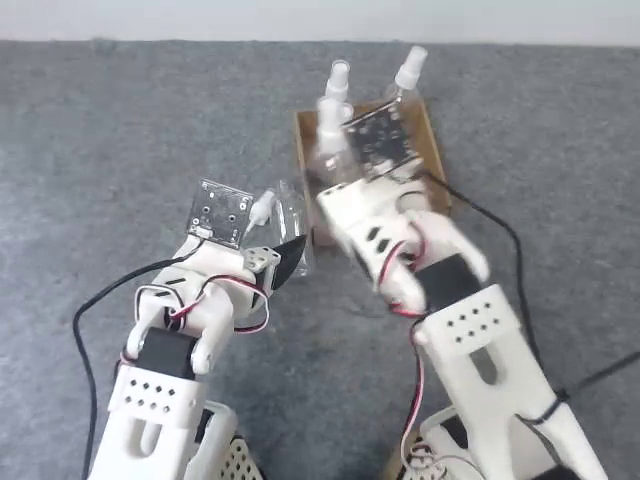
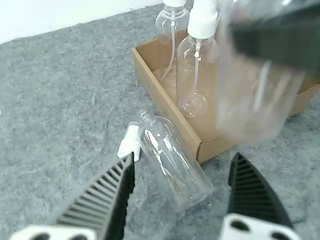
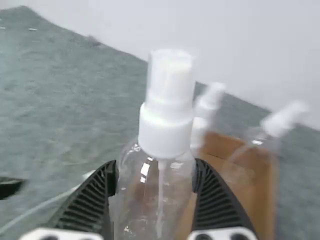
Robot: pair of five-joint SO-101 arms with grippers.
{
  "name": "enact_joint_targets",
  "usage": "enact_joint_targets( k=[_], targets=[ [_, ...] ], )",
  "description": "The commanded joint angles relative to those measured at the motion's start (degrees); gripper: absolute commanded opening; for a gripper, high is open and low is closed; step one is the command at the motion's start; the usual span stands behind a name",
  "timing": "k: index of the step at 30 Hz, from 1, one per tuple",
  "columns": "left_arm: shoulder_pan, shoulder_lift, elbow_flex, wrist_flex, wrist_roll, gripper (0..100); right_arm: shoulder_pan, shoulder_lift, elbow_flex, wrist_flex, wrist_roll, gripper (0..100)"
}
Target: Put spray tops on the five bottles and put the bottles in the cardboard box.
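clear plastic: one uncapped bottle lying ahead of the open left gripper

item: capless bottle (image 2: 172, 160), on its side on the grey felt (image 1: 120, 150). it lies directly ahead of the left gripper (image 2: 182, 200), between the lines of the two jaws and touched by neither.

long axis: runs away from the gripper and slants across its opening. the base is the near end and the open neck is the far end.

neighbours: the loose spray top (image 2: 129, 142) lies just beside the neck, on the side away from the cardboard box (image 2: 162, 100). the box's outer wall stands just beside the bottle's other flank; i cannot tell whether they touch.

left gripper: jaws spread wide, holding nothing.

right gripper (image 3: 155, 200): closed around the body of a capped bottle (image 3: 160, 150), held upright over the near edge of the box. the boxed bottles (image 2: 195, 75) stand upright beyond it.

nearer arm: the left one, plainly; the right one is occupied.

judgement: a grasp looks to need the jaws turned square to the slanted body. the box wall seems to leave little room for the jaw on that side.
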State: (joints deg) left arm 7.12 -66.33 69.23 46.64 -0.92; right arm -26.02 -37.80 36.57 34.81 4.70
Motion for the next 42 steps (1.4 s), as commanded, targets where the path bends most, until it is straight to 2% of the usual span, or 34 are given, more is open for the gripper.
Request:
enact_joint_targets(
  k=[1, 6, 13, 17, 30, 42],
  targets=[
    [-0.26, -1.05, -0.31, -1.41, -0.09, 25, 8.31, -2.33, -0.26, -4.97, 2.46, 0.6],
    [-0.26, -1.14, -0.31, -1.41, -0.09, 23, 13.76, 1.36, 4.48, -16.48, 2.55, 0.6],
    [-0.26, -1.14, -0.31, -1.41, -0.09, 23, 16.22, 15.69, 5.89, -33.8, 2.29, 0.6],
    [-0.26, -1.05, -0.31, -1.41, -0.09, 23, 16.31, 22.64, 5.89, -40.4, 2.46, 0.6],
    [-0.26, -1.05, -0.31, -1.49, -0.09, 23, 16.31, 34.95, 2.9, -50.95, 2.29, 0.6],
    [-0.26, -1.14, -0.31, -1.49, -0.09, 23, 16.4, 43.74, -3.69, -51.56, 2.29, 0.6]
  ],
)
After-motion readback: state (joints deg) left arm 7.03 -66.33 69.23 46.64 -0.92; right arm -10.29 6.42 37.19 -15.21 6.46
